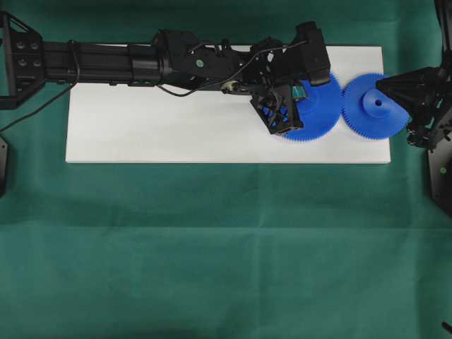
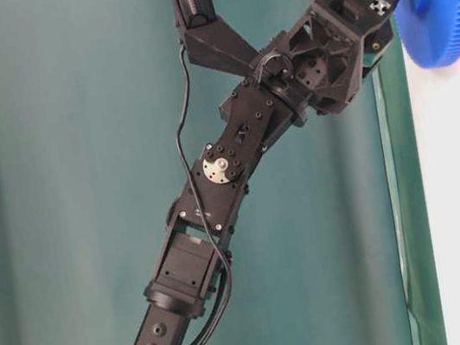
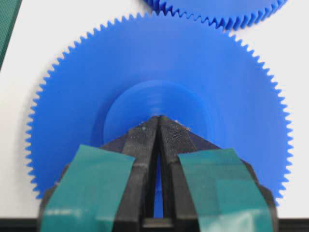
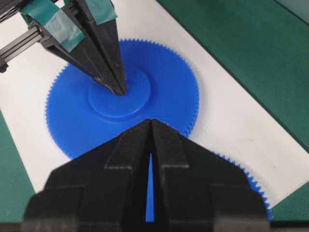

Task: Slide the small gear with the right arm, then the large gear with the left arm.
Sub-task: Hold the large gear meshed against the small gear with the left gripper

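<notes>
Your left arm's fingers [image 3: 158, 126] are pressed together, tips planted on the raised hub of the large gear [image 3: 159, 72], right at its centre. Teal tape [image 3: 87, 183] wraps both fingers. From the right wrist camera you see those same fingers [image 4: 113, 79] standing on the hub. Your right arm's fingers [image 4: 151, 128] are together too, with only a thin slit between them, hovering over the small gear [image 4: 241, 176], whose teeth peek out beneath. Overhead, the large gear [image 1: 321, 113] and the small gear [image 1: 371, 109] lie side by side, teeth meeting, at the right end of the white board [image 1: 176, 127] on the green surface [image 1: 212, 247].
</notes>
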Controlling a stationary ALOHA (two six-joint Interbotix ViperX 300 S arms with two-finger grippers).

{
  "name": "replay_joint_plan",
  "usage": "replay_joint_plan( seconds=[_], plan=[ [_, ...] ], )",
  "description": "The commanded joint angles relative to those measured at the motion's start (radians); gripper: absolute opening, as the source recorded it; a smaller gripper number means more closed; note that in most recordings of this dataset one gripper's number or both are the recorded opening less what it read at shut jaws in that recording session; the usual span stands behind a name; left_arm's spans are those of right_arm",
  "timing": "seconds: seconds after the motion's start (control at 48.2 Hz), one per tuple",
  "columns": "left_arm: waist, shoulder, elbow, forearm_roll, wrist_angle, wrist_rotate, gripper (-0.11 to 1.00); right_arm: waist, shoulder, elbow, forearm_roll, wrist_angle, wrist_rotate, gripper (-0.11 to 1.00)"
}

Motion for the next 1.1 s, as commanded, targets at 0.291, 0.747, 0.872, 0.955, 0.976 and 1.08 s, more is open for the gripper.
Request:
replay_joint_plan(
  seconds=[0.291,0.747,0.872,0.955,0.976,1.08],
  plan=[
    [-0.005,-0.029,-0.002,0.003,0.003,0.000,0.00,0.002,0.003,-0.008,-0.002,-0.011,-0.002,0.51],
    [-0.006,-0.074,0.074,0.002,0.005,-0.003,0.00,0.002,-0.021,0.003,-0.002,-0.011,-0.002,0.51],
    [-0.003,-0.118,0.161,0.002,0.003,-0.005,0.00,0.002,-0.032,0.005,-0.002,-0.011,0.000,0.51],
    [-0.003,-0.158,0.236,0.002,0.000,-0.008,0.00,0.002,-0.032,0.006,-0.003,-0.011,-0.002,0.51],
    [-0.003,-0.167,0.256,0.002,-0.002,-0.008,0.00,0.002,-0.031,0.005,-0.002,-0.011,-0.002,0.51],
    [-0.002,-0.230,0.374,0.002,-0.005,-0.009,0.00,0.000,-0.031,0.005,-0.002,-0.012,-0.002,0.51]
  ],
)
